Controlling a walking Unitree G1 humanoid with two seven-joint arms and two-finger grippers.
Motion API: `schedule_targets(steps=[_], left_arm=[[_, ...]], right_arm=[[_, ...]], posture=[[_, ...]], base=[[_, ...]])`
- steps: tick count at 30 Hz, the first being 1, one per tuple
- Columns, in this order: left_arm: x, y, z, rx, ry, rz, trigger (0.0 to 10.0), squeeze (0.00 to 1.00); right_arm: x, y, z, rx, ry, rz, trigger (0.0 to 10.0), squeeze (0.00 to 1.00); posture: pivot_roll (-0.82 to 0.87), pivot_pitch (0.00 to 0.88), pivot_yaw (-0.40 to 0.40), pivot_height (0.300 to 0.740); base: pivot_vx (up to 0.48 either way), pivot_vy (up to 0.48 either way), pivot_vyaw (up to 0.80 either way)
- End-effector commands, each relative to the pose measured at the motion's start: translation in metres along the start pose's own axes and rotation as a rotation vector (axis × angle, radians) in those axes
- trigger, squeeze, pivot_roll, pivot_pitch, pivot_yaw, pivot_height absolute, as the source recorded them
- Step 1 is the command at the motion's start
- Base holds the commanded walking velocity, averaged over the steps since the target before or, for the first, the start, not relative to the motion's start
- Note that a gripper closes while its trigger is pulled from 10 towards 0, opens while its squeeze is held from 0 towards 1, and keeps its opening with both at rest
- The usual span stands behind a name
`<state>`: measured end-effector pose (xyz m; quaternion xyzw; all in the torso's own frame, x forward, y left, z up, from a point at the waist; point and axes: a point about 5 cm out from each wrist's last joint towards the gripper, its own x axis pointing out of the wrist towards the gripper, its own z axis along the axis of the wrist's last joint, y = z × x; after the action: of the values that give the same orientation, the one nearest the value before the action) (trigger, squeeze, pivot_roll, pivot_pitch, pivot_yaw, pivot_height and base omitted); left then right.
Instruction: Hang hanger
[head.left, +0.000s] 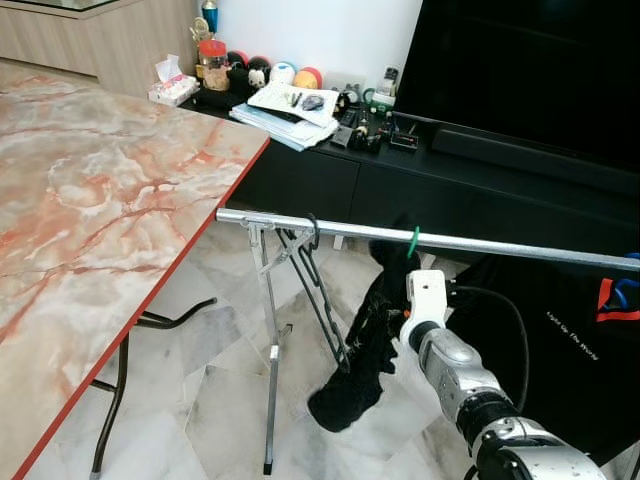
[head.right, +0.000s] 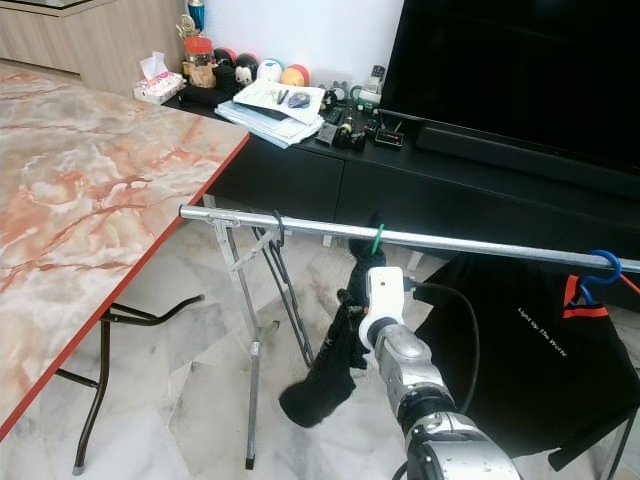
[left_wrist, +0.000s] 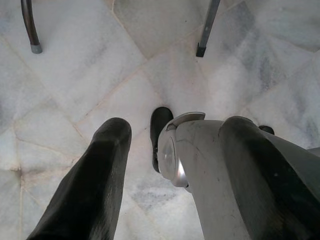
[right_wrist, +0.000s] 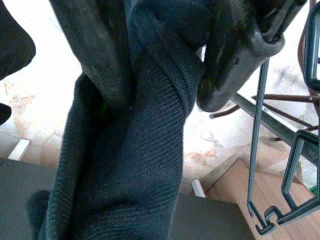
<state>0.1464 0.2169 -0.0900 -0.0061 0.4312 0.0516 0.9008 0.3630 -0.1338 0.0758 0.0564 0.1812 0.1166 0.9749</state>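
Observation:
A silver rail (head.left: 450, 243) of a clothes rack runs across the room in front of me. A green hanger hook (head.left: 415, 240) sits over the rail, and a black knit garment (head.left: 365, 350) droops from that hanger. My right gripper (right_wrist: 165, 55) is just under the rail, open around the knit fabric, which is bunched between its fingers (right_wrist: 95, 50). The hanger's body is hidden by the fabric. My left gripper (left_wrist: 177, 125) hangs idle over the marble floor, open and holding nothing.
A dark wire hanger (head.left: 325, 300) hangs near the rail's left end, above the rack's leg (head.left: 270, 380). A black T-shirt (head.right: 540, 350) on a blue hook (head.right: 603, 265) hangs at the right. The marble table (head.left: 100, 200) stands left, a TV console (head.left: 330, 180) behind.

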Motion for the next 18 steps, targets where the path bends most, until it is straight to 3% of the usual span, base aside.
schedule_targets(steps=[1, 18], left_arm=[[-0.0027, -0.0042, -0.0118, -0.016, 0.045, -0.017, 10.0, 0.00], [-0.0010, -0.0127, -0.0115, -0.024, 0.062, -0.042, 10.0, 0.00]], right_arm=[[-0.0020, -0.0046, -0.0051, 0.011, 0.007, -0.024, 0.0, 0.00], [-0.0047, -0.0123, -0.0129, 0.017, 0.035, -0.098, 0.0, 0.00]], posture=[[0.16, 0.089, -0.083, 0.740], [0.16, 0.091, -0.085, 0.740]], base=[[0.000, 0.000, 0.00], [0.000, 0.000, 0.00]])
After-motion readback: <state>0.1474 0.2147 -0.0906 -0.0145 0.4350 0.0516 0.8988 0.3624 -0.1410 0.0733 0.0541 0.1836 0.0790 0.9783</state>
